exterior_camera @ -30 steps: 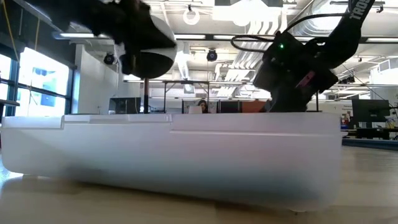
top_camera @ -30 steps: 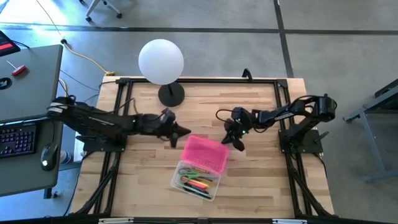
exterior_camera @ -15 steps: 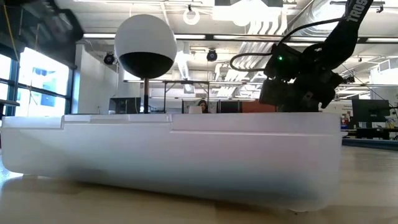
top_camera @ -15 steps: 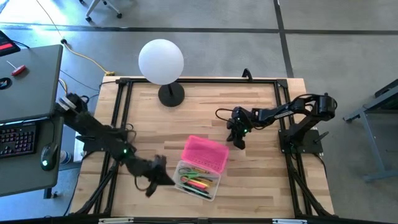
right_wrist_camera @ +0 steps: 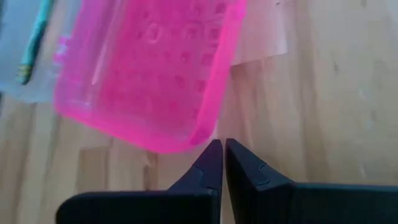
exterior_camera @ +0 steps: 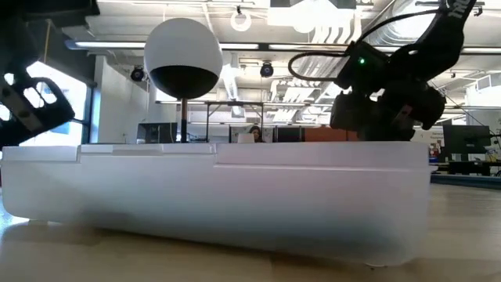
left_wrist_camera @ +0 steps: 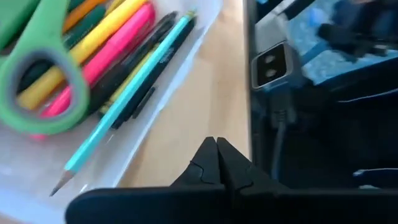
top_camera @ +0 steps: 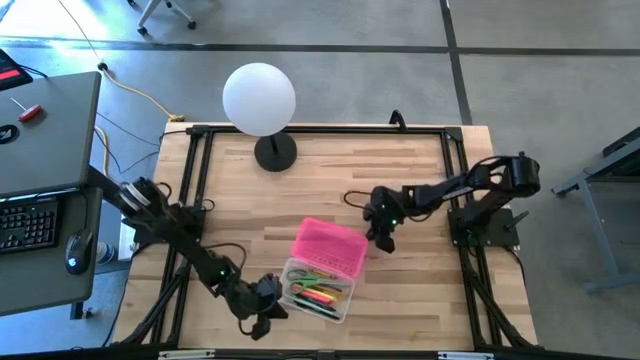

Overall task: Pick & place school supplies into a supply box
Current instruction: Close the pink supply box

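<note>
The supply box (top_camera: 318,271) is seen lying open on the table (top_camera: 330,175), its pink lid (top_camera: 331,247) folded back on the far side and the pencils and pens (top_camera: 313,292) and the green-handled scissors (left_wrist_camera: 38,79) already laid inside the clear tray. The right gripper (top_camera: 382,237) is held just beside the lid's outer corner, with its fingers (right_wrist_camera: 210,163) pressed together and nothing between them; the lid lies directly ahead of the tips. The left gripper (top_camera: 262,313) is placed at the tray's near end, likewise closed and empty, with the tray just ahead of it. The box's long axis is set slantwise between the two grippers. The lid is judged to be the part left to move, and the right gripper is the nearer to it.
</note>
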`<state>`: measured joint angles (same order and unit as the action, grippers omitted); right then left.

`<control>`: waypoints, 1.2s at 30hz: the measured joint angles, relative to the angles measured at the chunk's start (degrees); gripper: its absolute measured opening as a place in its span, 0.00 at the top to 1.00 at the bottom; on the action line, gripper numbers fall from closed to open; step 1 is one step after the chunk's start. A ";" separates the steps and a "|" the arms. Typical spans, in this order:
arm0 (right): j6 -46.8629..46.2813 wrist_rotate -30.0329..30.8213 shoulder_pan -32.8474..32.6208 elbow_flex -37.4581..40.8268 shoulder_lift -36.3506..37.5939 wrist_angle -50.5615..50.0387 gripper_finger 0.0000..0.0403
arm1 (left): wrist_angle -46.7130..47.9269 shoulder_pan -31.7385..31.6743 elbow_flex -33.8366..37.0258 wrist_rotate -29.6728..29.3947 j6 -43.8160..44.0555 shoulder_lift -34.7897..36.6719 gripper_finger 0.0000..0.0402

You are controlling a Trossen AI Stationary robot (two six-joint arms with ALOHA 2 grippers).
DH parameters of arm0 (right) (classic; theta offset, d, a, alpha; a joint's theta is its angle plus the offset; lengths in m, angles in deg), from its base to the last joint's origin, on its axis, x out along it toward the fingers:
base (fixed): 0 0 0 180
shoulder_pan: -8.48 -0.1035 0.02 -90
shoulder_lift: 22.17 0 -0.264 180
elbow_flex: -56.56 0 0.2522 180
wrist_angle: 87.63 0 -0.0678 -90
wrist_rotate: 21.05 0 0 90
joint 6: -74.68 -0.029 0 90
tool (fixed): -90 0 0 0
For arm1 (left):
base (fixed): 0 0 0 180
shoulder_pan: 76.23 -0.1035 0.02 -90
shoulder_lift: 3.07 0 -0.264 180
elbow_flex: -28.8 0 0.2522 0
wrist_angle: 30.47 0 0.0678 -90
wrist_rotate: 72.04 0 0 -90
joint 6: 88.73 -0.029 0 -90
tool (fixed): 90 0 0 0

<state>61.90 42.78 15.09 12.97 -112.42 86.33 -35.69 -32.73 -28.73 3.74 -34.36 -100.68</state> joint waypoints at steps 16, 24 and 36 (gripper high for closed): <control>-11.21 15.80 -8.93 0.07 0.09 2.06 1.00 | 10.28 -6.46 -1.65 2.57 -2.09 -0.44 0.98; -10.38 16.60 -8.86 0.13 -0.17 8.43 1.00 | 10.34 -6.96 -1.57 2.74 -1.95 -0.48 0.92; -8.93 22.51 -8.96 0.02 -0.07 14.52 1.00 | 14.05 -7.34 -1.31 -0.62 -0.28 -0.76 0.91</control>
<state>52.97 65.30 6.13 13.00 -112.49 100.86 -21.64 -40.07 -30.04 3.12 -34.64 -101.44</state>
